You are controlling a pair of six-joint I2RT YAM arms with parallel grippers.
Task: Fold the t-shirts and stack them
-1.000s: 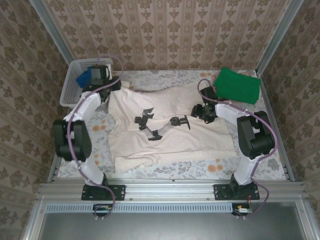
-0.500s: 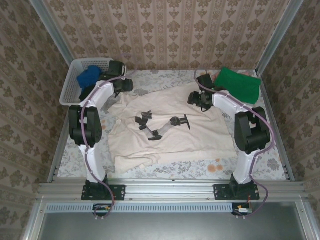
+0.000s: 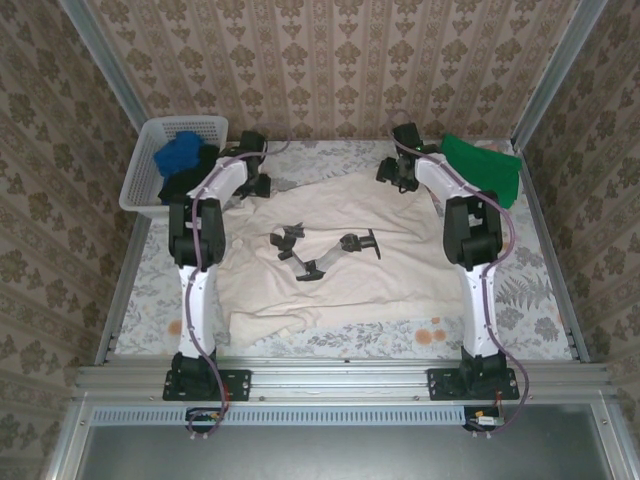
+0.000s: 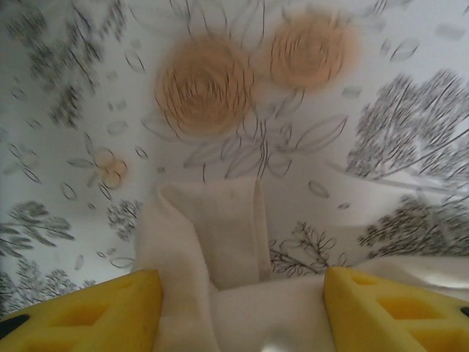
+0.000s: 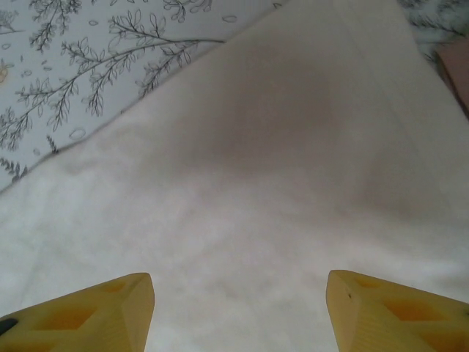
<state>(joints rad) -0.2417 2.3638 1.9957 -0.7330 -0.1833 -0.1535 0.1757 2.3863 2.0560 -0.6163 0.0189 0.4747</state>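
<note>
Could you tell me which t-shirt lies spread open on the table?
The large cream cloth t-shirt in the middle; the bright green one lies folded at the far right, and the blue one is bunched in the white plastic lattice basket.

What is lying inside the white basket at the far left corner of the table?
A blue cloth lies on top in the white basket, with what looks like a black cloth beside it. Anything below them is covered and cannot be seen.

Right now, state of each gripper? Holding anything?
Left gripper: open, fingers either side of a fold of the cream t-shirt, not clamped on it.
Right gripper: open over the cream t-shirt, holding nothing.
</note>
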